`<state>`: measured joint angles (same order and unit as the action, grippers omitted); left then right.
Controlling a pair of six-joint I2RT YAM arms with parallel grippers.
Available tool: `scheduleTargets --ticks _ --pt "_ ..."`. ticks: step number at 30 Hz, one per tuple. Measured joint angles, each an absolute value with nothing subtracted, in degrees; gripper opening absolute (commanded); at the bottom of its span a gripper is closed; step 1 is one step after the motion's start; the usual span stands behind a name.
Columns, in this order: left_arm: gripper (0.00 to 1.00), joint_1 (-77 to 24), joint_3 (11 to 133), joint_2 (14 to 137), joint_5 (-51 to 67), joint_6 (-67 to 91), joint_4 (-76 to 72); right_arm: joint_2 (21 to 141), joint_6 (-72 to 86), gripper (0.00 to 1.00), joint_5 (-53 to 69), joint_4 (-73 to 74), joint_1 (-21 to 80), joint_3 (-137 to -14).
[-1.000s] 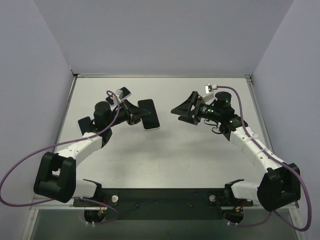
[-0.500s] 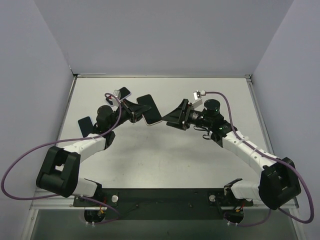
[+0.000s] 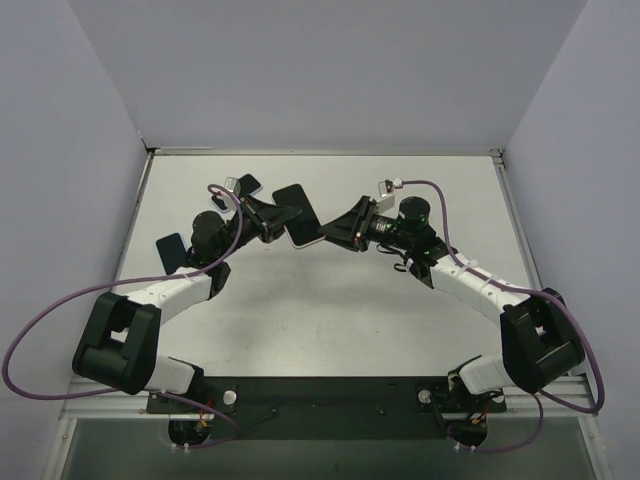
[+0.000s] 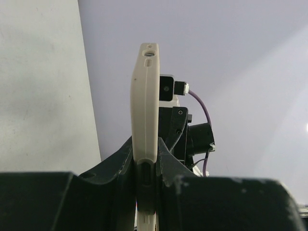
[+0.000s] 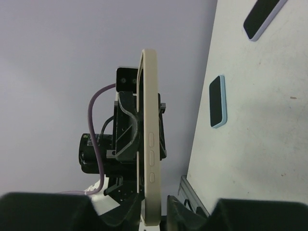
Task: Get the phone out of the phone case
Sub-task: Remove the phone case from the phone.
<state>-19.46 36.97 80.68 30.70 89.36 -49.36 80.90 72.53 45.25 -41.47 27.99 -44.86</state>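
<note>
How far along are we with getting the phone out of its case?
Done: the cased phone is off the table, pinched on edge in the left gripper. In hand: the right gripper flanks its other end; a firm grip there is unclear. Left: the beige case still wraps it, so the separation itself remains.
</note>
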Motion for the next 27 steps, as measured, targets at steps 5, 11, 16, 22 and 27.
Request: scheduleTargets --ticks 5,11,16,22,27 --pt "0.00 -19.44 37.28 80.62 30.85 89.32 -49.21 80.97 75.48 0.00 45.65 -43.16 28.27 -44.84" --pt "0.00 -19.40 38.54 80.58 31.11 89.23 -48.73 80.97 78.65 0.00 45.25 -45.67 28.25 -44.42" --pt "0.00 -19.38 38.35 81.14 30.87 92.47 -53.34 81.03 83.42 0.00 45.04 -51.77 28.27 -43.27" --pt "0.00 -18.96 39.40 84.29 28.32 98.13 -63.42 87.33 95.39 0.00 44.49 -68.64 28.16 -43.66" --pt "0.00 -18.63 43.16 86.00 25.71 98.48 -61.45 92.99 104.73 0.00 41.87 -76.20 27.77 -45.84"
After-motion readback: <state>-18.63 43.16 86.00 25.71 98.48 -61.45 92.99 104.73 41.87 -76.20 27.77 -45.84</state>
